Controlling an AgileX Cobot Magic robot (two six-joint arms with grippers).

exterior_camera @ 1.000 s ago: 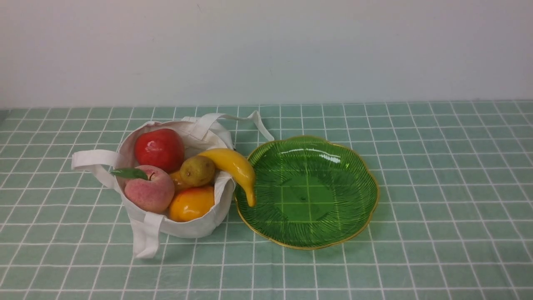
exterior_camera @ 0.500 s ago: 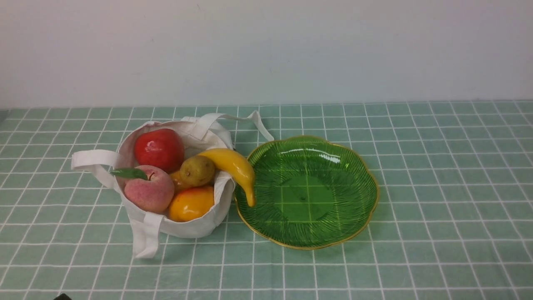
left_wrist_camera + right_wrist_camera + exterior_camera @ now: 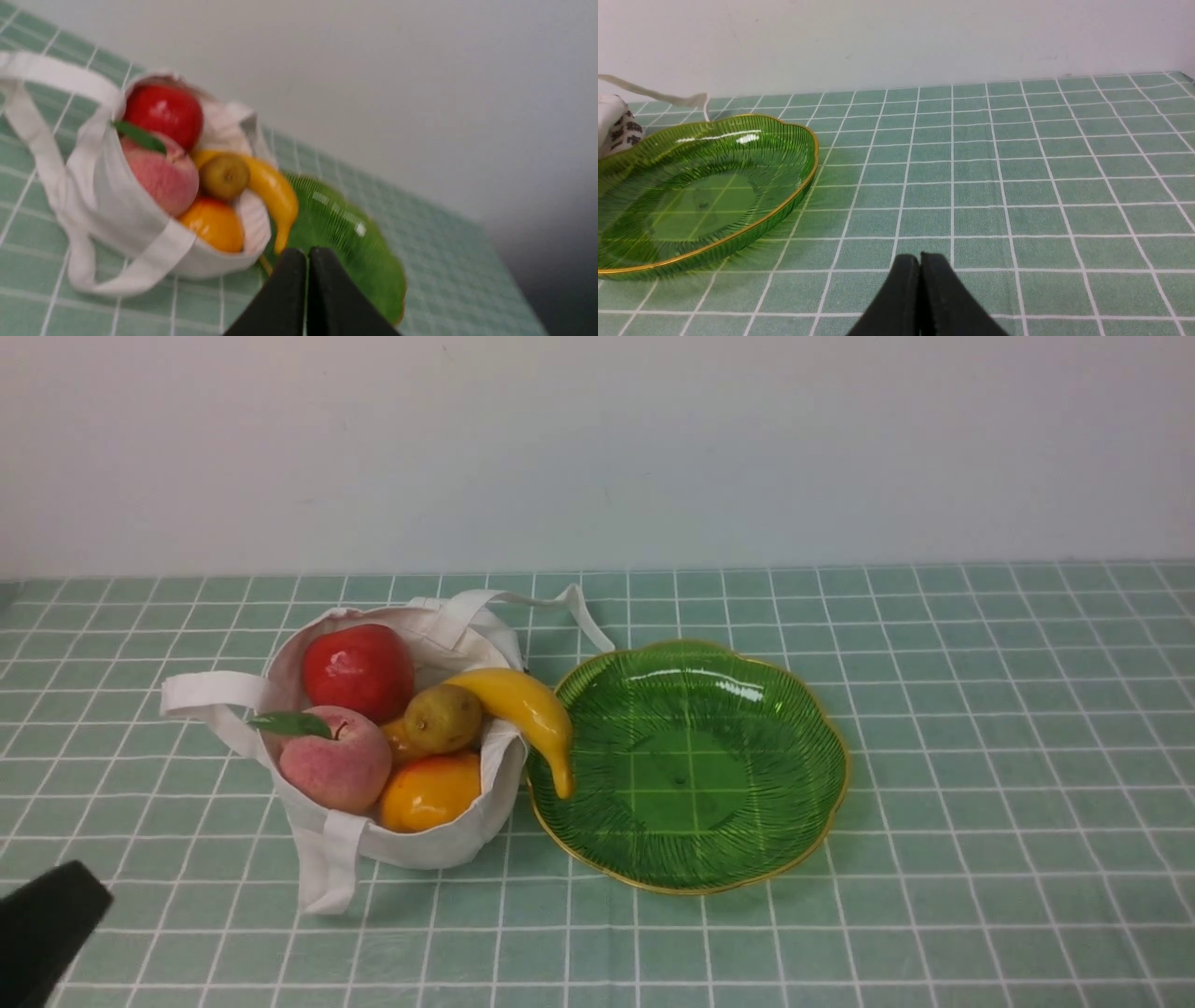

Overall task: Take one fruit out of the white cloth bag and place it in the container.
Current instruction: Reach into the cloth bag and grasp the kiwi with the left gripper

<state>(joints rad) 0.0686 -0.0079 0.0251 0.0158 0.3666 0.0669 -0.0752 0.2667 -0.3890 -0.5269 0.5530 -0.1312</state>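
The left pincer (image 3: 308, 266) looks matte black and tapered.

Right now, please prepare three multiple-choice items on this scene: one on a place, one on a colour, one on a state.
1. Where is the small brown kiwi-like fruit?
A) In the green dish
B) In the white cloth bag
C) On the bare table

2. Which colour is the rim of the green dish?
A) Gold
B) Red
C) Black

3. How is the right hand?
A) Wide open
B) Shut on the banana
C) Shut, with nothing held

Key:
1 B: the kiwi-like fruit sits among other fruits within the white cloth bag.
2 A: a thin gold line edges the green dish.
3 C: the fingertips of the right hand meet, and nothing is between them.
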